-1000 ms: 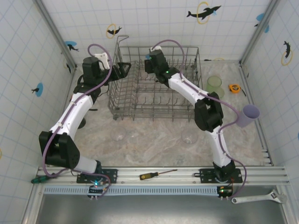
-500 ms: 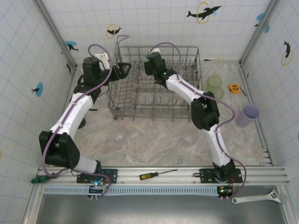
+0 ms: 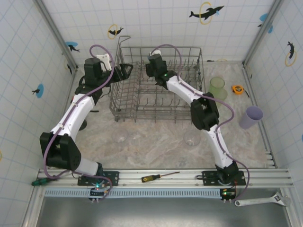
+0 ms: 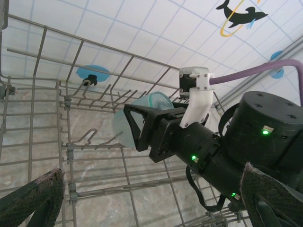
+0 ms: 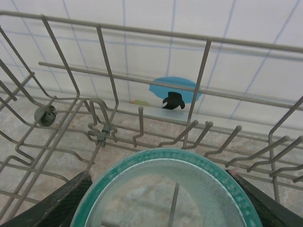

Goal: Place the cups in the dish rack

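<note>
Overhead, 2 arms reach from the near edge toward a grey wire rack (image 3: 156, 117) at the back of a marbled table (image 3: 156, 156). At left, the left gripper (image 3: 124, 70) hovers above the rack's left wall, jaws spread wide and holding nothing; its wrist view looks through the wires into the basket. Inside the rack, toward the back-left corner, the right gripper (image 5: 163, 198) clasps a teal cup (image 4: 119, 131) between its 2 fingers. The cup is tilted, its closed base facing the right wrist camera, with tines just beyond it. On the table in front of the rack, a clear glass (image 3: 122, 137) sits toward the left and a second glass (image 3: 192, 138) toward the right. Right of the rack, a green cup (image 3: 217, 86) stands upright with an orange tape measure (image 3: 237, 89) near it. A lavender cup (image 3: 251, 117) stands closer to the right wall.
</note>
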{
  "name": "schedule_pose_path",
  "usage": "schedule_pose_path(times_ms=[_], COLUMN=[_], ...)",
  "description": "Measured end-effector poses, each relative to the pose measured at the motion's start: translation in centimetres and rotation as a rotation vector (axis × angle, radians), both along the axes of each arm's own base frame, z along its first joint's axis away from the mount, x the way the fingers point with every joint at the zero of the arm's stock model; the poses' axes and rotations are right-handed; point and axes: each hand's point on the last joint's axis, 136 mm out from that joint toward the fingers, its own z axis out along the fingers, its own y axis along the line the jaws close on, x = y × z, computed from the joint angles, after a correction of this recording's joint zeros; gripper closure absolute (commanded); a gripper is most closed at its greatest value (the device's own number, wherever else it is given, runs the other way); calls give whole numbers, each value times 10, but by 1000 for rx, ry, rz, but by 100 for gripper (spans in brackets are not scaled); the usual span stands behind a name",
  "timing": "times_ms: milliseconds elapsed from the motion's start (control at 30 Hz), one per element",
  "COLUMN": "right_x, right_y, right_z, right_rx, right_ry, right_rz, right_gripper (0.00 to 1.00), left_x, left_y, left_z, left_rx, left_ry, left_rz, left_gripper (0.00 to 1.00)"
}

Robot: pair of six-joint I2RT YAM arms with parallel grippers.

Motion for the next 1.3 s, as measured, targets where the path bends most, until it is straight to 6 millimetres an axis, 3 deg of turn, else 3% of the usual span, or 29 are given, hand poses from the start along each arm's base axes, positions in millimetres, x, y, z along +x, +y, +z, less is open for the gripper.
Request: schedule_pose_path(times_ms=[367, 500, 733, 1033, 1300], right_x=[5, 9, 12, 10, 10], right_y=[1, 0, 0, 5, 6], right_z=[-33, -31, -29, -29, -28], right_rx=[30, 56, 100, 138, 149], right_ry=[58, 54, 65, 77, 78], right_rz=[9, 6, 14, 24, 25], right_gripper=[49, 36, 33, 12, 6], left_x=[1, 2, 2, 2, 2], left_y=[0, 0, 0, 0, 0], left_z=[-2, -5, -5, -5, -6], left_rx=[1, 2, 3, 3, 3], left_ry=[4, 11, 12, 12, 13], left_rz=[0, 0, 0, 0, 0], left_gripper=[2, 2, 2, 2, 2])
